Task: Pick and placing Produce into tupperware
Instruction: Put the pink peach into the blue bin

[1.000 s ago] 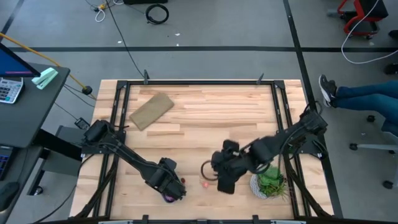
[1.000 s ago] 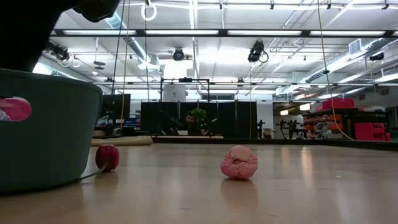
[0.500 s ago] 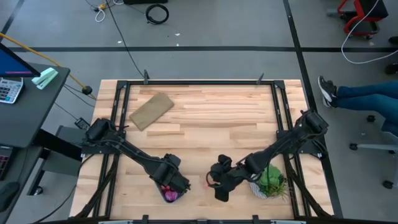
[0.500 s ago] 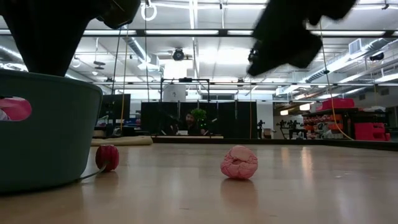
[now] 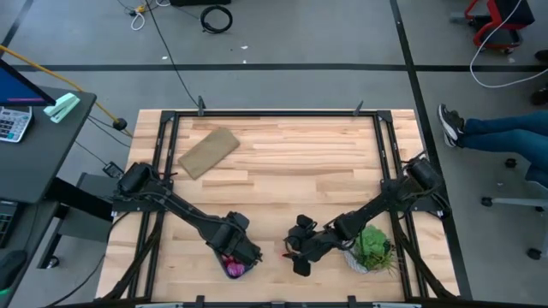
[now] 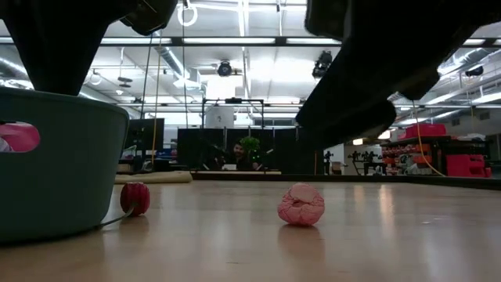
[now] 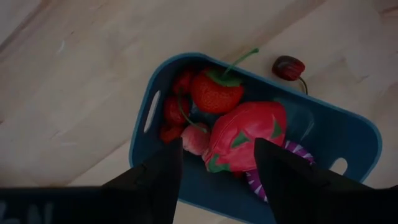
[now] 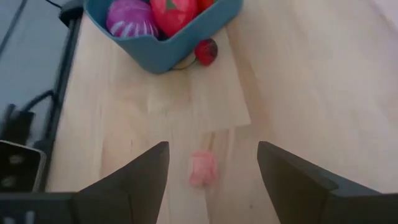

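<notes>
The right pincer (image 8: 208, 163), fingers apart, is hovering over the pale pink crinkled berry (image 8: 203, 168); the left pincer (image 7: 217, 163), also apart, is hanging above the teal-blue plastic tupperware (image 7: 157, 93).

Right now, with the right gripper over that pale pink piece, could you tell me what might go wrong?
1. The pale pink piece is small and round between the open fingers of the right gripper; an off-centre close could roll it away.
2. The left gripper hangs open over the tupperware, likely crowding the drop.
3. A cherry lies outside against the wall and could be knocked.
</notes>
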